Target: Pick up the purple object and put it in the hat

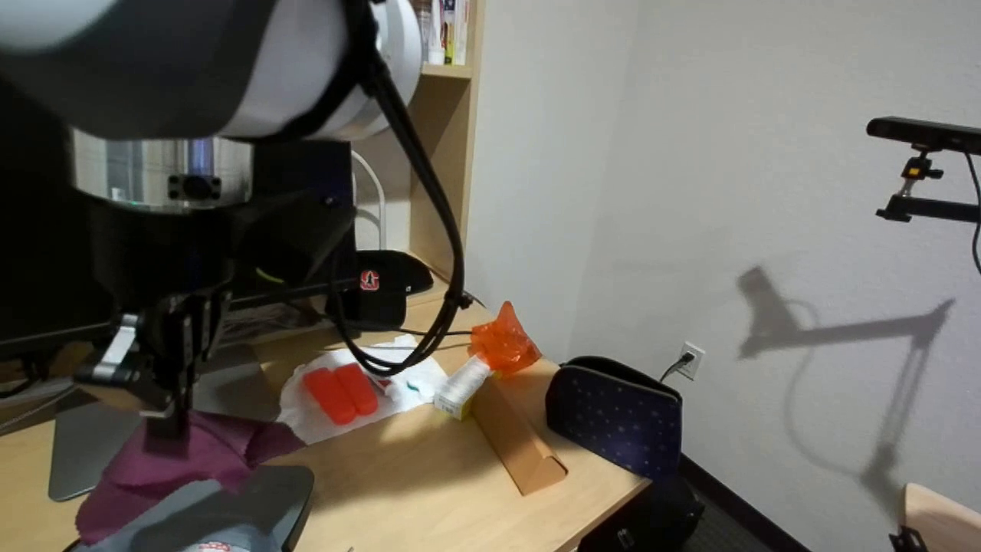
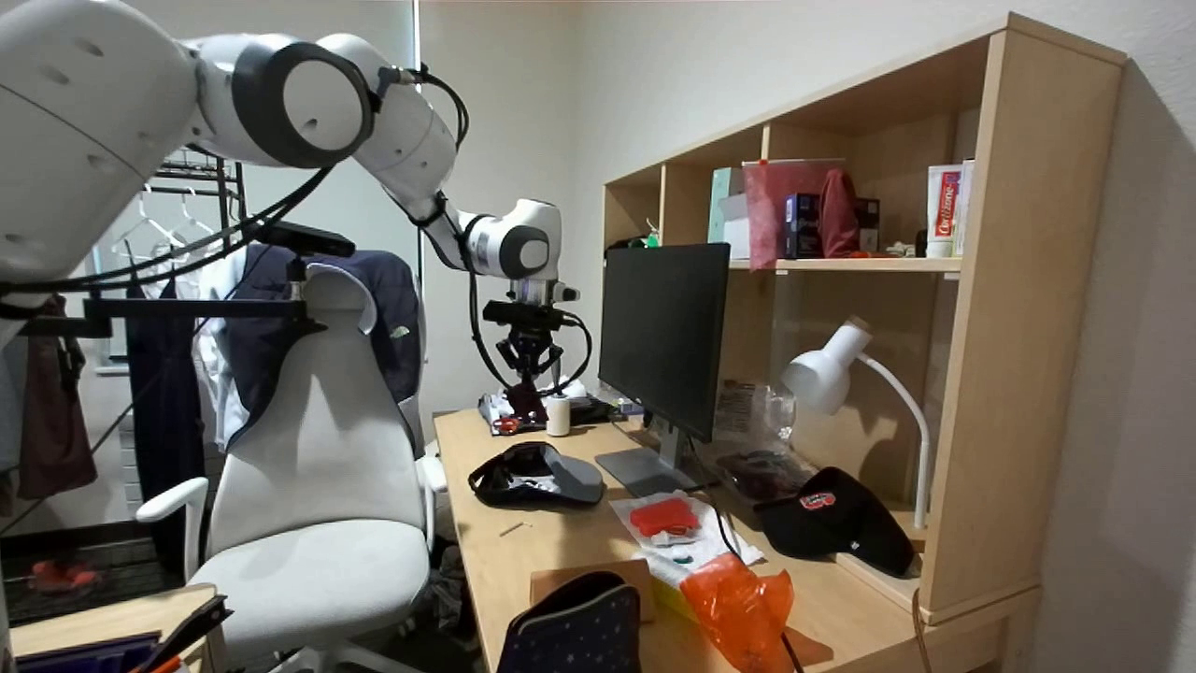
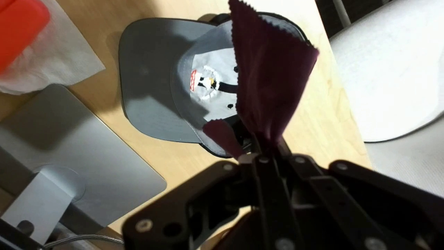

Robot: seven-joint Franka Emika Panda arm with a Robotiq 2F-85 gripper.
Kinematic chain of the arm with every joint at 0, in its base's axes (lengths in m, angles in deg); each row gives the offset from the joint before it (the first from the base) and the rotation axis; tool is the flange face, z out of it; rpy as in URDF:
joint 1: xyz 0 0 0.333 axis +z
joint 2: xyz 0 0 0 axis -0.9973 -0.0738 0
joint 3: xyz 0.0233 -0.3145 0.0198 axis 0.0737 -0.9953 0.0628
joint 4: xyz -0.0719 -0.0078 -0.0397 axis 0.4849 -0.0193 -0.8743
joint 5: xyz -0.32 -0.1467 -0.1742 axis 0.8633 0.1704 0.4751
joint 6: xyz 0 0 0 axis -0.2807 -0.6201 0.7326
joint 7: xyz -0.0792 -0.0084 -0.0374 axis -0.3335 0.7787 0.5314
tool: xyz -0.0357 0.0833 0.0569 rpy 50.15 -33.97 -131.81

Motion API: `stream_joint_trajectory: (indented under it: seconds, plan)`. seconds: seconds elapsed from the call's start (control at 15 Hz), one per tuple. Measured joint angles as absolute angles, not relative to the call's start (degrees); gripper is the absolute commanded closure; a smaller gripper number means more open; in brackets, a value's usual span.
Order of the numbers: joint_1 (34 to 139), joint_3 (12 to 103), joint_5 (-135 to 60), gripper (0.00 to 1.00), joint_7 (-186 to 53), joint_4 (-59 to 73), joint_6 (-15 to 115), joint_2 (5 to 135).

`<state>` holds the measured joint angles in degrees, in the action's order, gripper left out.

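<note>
The purple cloth (image 3: 274,73) is bunched between my fingertips, with its loose ends spreading out. It also shows in both exterior views (image 1: 138,479) (image 2: 526,404). My gripper (image 3: 270,146) is shut on the cloth; it also shows in both exterior views (image 1: 170,422) (image 2: 528,379). The grey hat (image 3: 149,80) lies upside down on the desk, its opening facing up. In the wrist view the cloth covers part of that opening. In an exterior view the hat (image 2: 575,479) sits nearer the camera than the gripper, which is above the desk. In an exterior view the frame edge cuts the hat (image 1: 283,494).
A monitor (image 2: 663,341) and its stand foot (image 3: 114,187) stand beside the hat. A white bottle (image 2: 558,417) is near the gripper. A red case (image 1: 341,392), black cap (image 2: 836,523), orange bag (image 1: 504,341) and zip pouch (image 1: 617,418) are also there. A chair (image 3: 399,69) adjoins the desk edge.
</note>
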<state>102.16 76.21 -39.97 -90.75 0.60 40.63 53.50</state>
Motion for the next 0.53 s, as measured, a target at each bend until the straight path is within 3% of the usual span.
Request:
stream_joint_trajectory:
  seconds: [0.53]
  plan:
    - [103.2, 76.8, -37.1, 0.92, -98.0, -3.1, 42.3, 45.4]
